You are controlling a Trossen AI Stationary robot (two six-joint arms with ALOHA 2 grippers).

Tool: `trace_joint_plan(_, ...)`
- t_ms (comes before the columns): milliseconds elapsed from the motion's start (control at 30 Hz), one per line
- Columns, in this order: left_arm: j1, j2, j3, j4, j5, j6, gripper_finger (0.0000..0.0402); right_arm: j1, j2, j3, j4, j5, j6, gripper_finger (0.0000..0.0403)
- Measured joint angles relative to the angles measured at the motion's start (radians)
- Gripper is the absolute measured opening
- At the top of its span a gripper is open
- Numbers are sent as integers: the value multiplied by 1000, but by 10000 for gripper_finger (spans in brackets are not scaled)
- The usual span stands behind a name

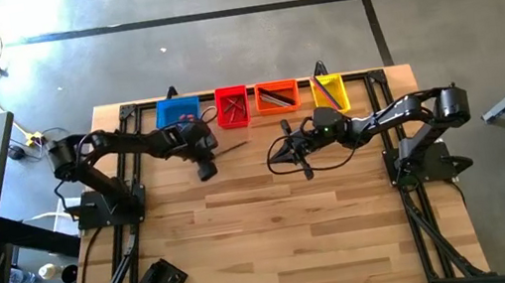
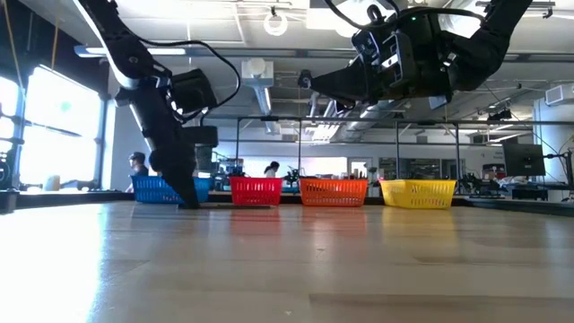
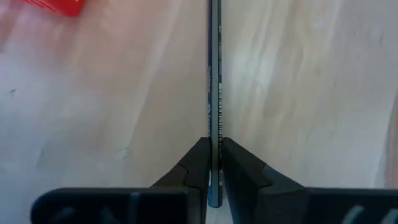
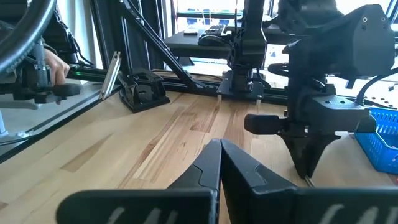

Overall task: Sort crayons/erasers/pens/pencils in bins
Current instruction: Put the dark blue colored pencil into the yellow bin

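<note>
Table (image 1: 277, 238): pale wood. Four bins stand in a row along its far edge.

Blue bin (image 1: 177, 112): leftmost in the high view. Small pink-red lumps, the erasers (image 1: 187, 120), lie inside; their number cannot be made out.

Red bin (image 1: 232, 105), orange bin (image 1: 276, 97), yellow bin (image 1: 330, 92): each holds thin sticks, too small to sort by kind. In the low view only the mesh walls show; contents hidden.

Pencil (image 3: 214, 99): thin dark stick lying flat on the table just in front of the blue and red bins. In the left wrist view its long axis runs straight away from the gripper, its far end cut off by the picture's edge, its near end showing just past the fingertips, toward the gripper. In the high view only a short dark stretch shows (image 1: 229, 148), pointing roughly along the row of bins toward the right arm. Which end is the tip cannot be told.

Left gripper (image 3: 214, 163): lowered to the table, fingers clamped on the pencil from both sides.

Right gripper (image 4: 220, 155): raised above the table in front of the orange bin, pointing toward the left arm, fingers pressed together, nothing between them.
</note>
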Motion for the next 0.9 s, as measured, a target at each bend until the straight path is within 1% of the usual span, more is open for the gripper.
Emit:
trace_joint_plan(133,-16,-9,-1,-17,0,-18,17,0,0,0,0,0,0,0)
trace_joint_plan(233,-22,-22,2,-39,9,-43,13,0,0,0,-1,0,0,0)
trace_joint_plan(533,-27,-75,-3,-104,135,-152,12,-1,0,0,-22,0,0,0)
trace_joint_plan(900,-113,-79,0,-64,127,-249,12,-36,0,0,-71,-2,10,0)
